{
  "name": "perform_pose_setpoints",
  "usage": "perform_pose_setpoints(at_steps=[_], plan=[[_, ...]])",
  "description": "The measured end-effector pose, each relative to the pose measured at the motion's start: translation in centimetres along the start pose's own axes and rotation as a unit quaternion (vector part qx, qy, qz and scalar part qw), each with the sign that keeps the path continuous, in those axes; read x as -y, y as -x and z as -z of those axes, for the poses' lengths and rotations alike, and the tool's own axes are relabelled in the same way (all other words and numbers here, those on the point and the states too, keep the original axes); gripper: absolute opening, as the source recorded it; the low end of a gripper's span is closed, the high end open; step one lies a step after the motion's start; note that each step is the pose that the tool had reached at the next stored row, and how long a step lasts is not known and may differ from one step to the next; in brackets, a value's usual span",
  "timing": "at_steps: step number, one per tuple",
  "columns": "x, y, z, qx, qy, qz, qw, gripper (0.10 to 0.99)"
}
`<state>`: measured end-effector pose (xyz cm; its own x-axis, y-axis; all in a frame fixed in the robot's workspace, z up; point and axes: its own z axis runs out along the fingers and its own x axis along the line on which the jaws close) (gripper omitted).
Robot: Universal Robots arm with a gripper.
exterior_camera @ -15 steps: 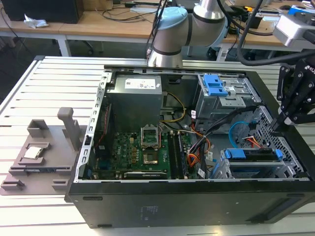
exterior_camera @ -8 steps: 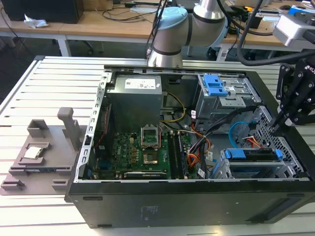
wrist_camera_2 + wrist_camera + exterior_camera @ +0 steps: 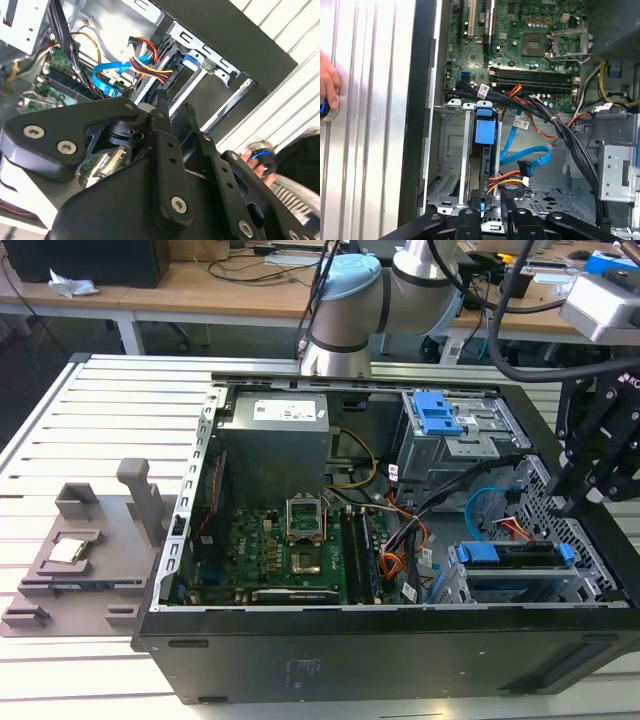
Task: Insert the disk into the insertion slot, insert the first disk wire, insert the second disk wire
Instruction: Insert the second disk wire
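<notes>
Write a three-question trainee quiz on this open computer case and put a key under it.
1. True or false: the blue-framed hard drive sits inside the low drive cage.
2. The flat cable looping beside the hard drive is: A red, B light blue, C green.
3. Fill in: the open hand holds ___.
Key: 1 true; 2 B; 3 nothing.
</notes>
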<state>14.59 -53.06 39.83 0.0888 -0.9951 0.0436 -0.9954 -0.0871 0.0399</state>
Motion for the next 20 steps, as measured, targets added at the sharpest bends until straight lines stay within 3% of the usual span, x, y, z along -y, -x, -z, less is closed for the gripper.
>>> perform_pose_setpoints(at_steps=[5,9,13,15,17,20], plan=[[0.0,0.0,0.0,-0.0021,-0.0023,0.054,0.9985,0.302],[-0.04,0.17,0.0,-0.0022,-0.0024,0.054,0.9985,0.302],[-0.7,1.42,-0.03,-0.0022,-0.0024,0.054,0.9985,0.302],[-1.14,2.47,-0.11,-0.0022,-0.0024,0.054,0.9985,0.302],[-1.85,3.47,-0.91,-0.0023,-0.0023,0.053,0.9986,0.302],[-1.88,3.82,-1.48,-0.0024,-0.0023,0.053,0.9986,0.302]])
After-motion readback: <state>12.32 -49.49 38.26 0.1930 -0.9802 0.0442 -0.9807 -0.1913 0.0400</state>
